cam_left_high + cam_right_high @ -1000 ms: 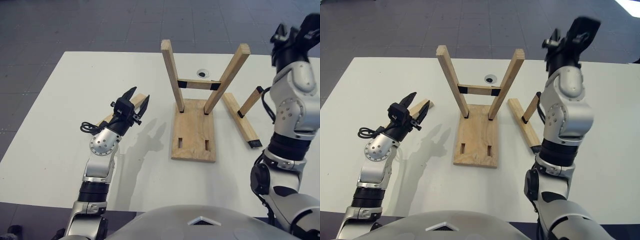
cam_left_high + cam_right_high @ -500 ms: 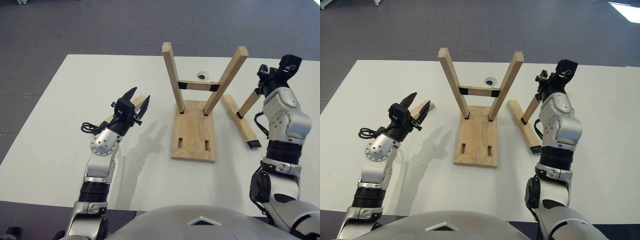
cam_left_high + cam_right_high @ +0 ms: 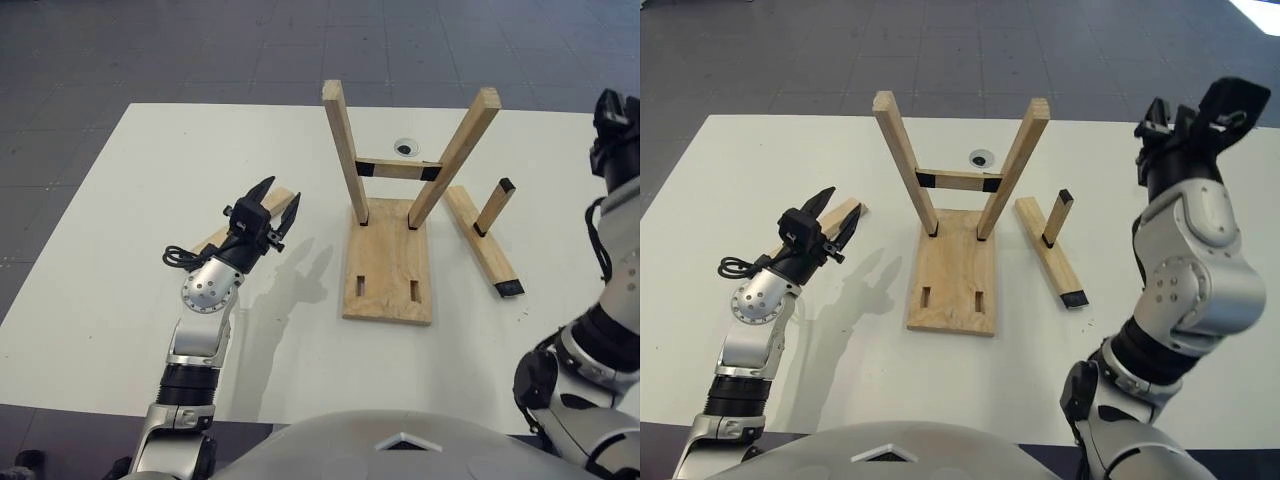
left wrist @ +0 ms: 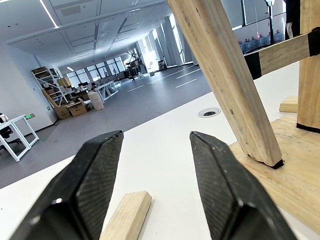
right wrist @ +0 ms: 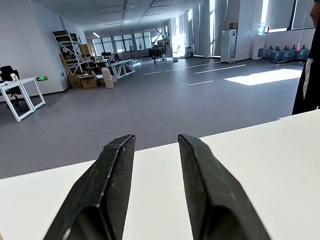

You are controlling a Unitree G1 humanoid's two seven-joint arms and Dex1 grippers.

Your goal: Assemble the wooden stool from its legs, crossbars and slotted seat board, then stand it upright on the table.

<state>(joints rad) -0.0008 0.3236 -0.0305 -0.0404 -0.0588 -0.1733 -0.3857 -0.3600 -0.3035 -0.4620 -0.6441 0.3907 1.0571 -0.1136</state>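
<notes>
The slotted seat board (image 3: 388, 262) lies flat in the middle of the white table. Two legs (image 3: 345, 150) stand tilted in its far slots, joined by a crossbar (image 3: 400, 169); its two near slots (image 3: 360, 285) are empty. To the right a second leg (image 3: 480, 245) lies on the table with a short crossbar (image 3: 494, 205) sticking up from it. A loose wooden piece (image 3: 250, 218) lies at the left. My left gripper (image 3: 270, 207) hovers open well above the far end of that piece (image 4: 127, 217). My right gripper (image 3: 1195, 110) is raised high at the right, open and holding nothing.
A round cable hole (image 3: 405, 148) sits in the table (image 3: 120, 260) behind the standing legs. A black cable (image 3: 178, 256) loops at my left wrist. The table's near and left parts are bare; grey floor lies beyond the far edge.
My right arm dropped toward the upright crossbar on the lying leg, then lifted away up and to the right. The left arm and the wooden parts have not moved.
</notes>
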